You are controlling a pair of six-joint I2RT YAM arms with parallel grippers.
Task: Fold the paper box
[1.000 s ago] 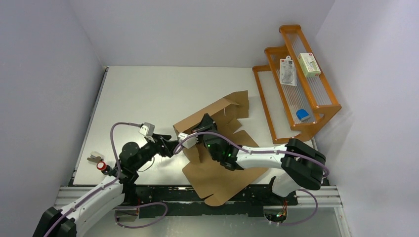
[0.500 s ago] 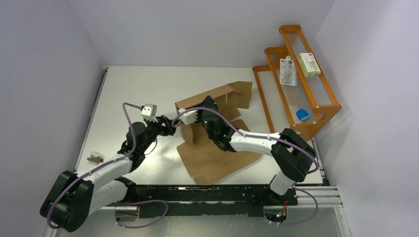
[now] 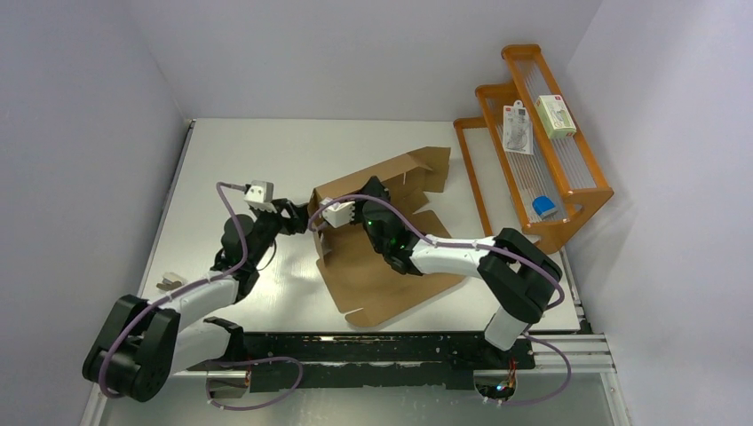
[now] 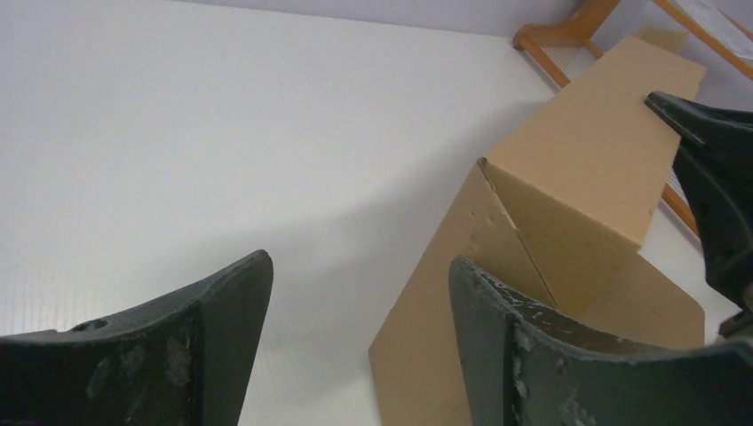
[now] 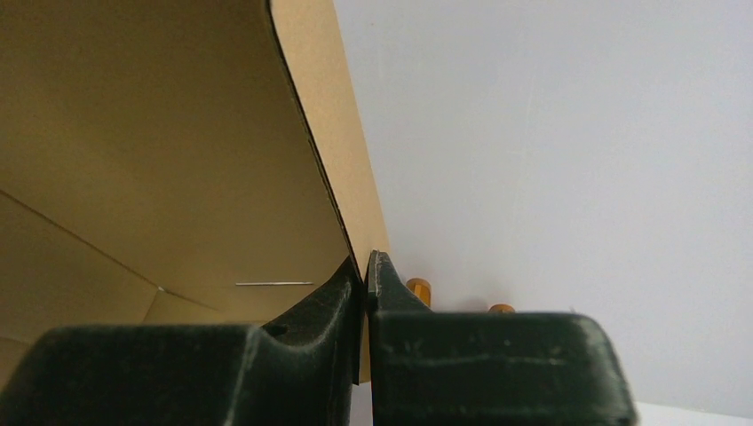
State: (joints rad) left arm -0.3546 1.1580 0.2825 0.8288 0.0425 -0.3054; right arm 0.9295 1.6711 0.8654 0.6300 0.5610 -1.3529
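At the centre of the white counter, between pale grey walls, sits the plain brown corrugated cardboard box, partly raised. An orange wire-fronted rack stands at 2 o'clock. The right hand is clenched on a raised box wall; the left hand is released, at the box's 9 o'clock.

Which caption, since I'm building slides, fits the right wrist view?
Right jaws shut on a flap edge of the paper box.

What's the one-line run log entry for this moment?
task: fold paper box | right hand: shut on raised panel edge | left hand: open, near box corner
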